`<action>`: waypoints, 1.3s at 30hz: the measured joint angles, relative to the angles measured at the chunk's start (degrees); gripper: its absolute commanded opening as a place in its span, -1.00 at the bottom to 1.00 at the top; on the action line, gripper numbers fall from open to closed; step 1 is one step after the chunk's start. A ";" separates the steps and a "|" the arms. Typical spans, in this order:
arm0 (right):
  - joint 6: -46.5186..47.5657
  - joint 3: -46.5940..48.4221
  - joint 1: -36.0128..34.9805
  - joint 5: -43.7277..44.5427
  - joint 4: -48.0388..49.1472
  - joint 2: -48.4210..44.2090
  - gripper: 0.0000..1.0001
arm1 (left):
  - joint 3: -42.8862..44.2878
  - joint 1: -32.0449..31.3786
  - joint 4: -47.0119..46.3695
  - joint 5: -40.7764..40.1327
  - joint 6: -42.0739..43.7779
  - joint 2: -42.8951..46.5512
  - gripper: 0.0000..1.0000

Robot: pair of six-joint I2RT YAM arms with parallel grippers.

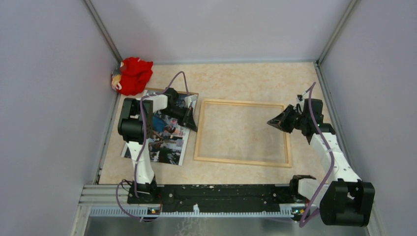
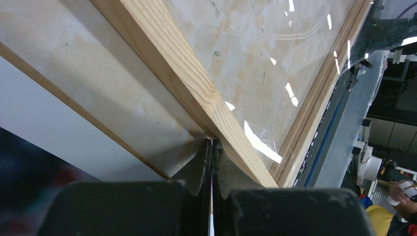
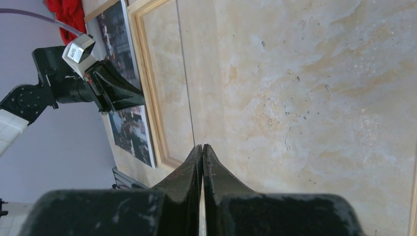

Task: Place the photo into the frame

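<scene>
The frame (image 1: 241, 161) is a thin rectangle of pale, grained wood lying flat mid-table. Its clear pane shows the marbled beige table (image 1: 246, 78) underneath. At its 9 o'clock lies the photo (image 1: 169, 145), glossy, dark and crowded with a white border, partly under the left arm. A brown board edge (image 1: 169, 91) shows at the photo's 12 o'clock. A crumpled red cloth (image 1: 134, 74) fills the table's 11 o'clock corner.

The left gripper (image 1: 193, 123) is clenched on nothing, its black tips at the outer edge of the frame's 9 o'clock rail. Only the left wrist view (image 2: 212, 142) shows the wood grain and the glare streaks on the pane; whether the tips touch the rail is hard to say.

The right gripper (image 1: 271, 121), also clenched, holds up the edge of the pane near the 3 o'clock rail. Its own camera (image 3: 202, 146) looks across to the left gripper and the photo.
</scene>
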State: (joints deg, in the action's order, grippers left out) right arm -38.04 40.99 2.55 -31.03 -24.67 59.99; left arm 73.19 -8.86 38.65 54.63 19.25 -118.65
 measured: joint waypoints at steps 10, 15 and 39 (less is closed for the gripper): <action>-2.05 -2.84 0.00 -3.89 6.05 -4.33 -1.00 | 0.00 0.00 0.00 0.00 0.00 0.00 -1.00; -3.06 -3.50 -0.04 -7.30 10.08 -6.21 -1.00 | 0.00 0.00 0.00 0.00 0.00 0.00 -1.00; -13.09 -11.26 -1.70 -18.05 33.22 -12.35 -1.00 | 0.33 0.00 0.55 -0.42 0.26 -0.02 -1.00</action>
State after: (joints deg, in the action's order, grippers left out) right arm -51.13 29.74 0.84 -49.08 8.56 47.64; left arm 73.52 -8.86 39.20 54.22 19.51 -118.67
